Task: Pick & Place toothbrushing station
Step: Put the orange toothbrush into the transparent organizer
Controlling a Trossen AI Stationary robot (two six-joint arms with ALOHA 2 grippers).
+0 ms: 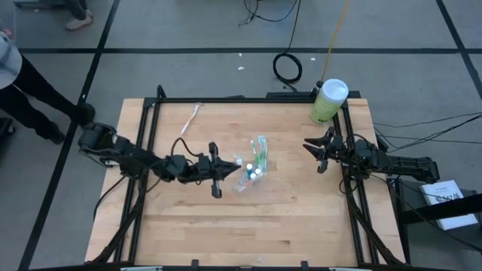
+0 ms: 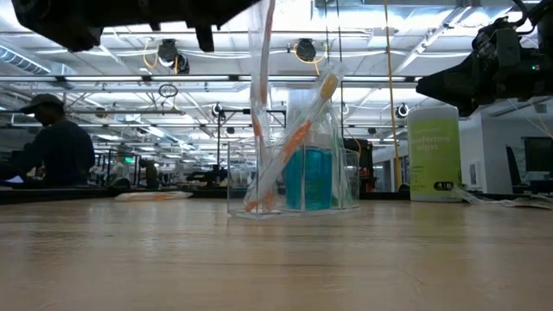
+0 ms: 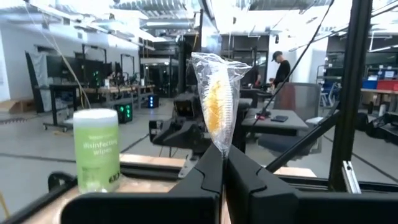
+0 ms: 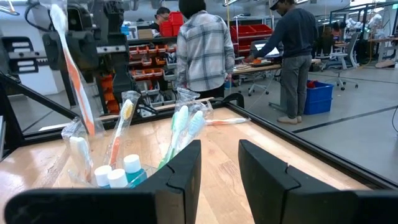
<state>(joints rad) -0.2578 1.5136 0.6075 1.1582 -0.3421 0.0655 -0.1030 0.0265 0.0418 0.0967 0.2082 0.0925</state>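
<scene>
One clear plastic holder [image 1: 254, 175] stands upright near the middle of the wooden tabletop [image 1: 248, 226]. The high view shows two green-white toothbrushes [image 1: 261, 150] leaning out of it and at least two small blue tubes with white caps [image 1: 256, 172] inside; the right wrist view shows three such caps clustered together. One further wrapped toothbrush with an orange-marked handle [image 2: 298, 130] leans in the holder. The left gripper [image 1: 217, 175] sits just beside the holder, raised above the tabletop, its fingers [image 3: 205, 177] clenched on one toothbrush in a clear wrapper [image 3: 217, 99], which stands upright between them. The right gripper [image 1: 316, 153] hovers apart from the holder, on the side of the pale-green canister [image 1: 328, 101], its fingers [image 4: 180, 168] parted and grasping nothing. One more orange-white toothbrush [image 1: 192, 117] lies flat on the tabletop toward the far left corner, well apart from the holder. One canister stands at the far right corner.
</scene>
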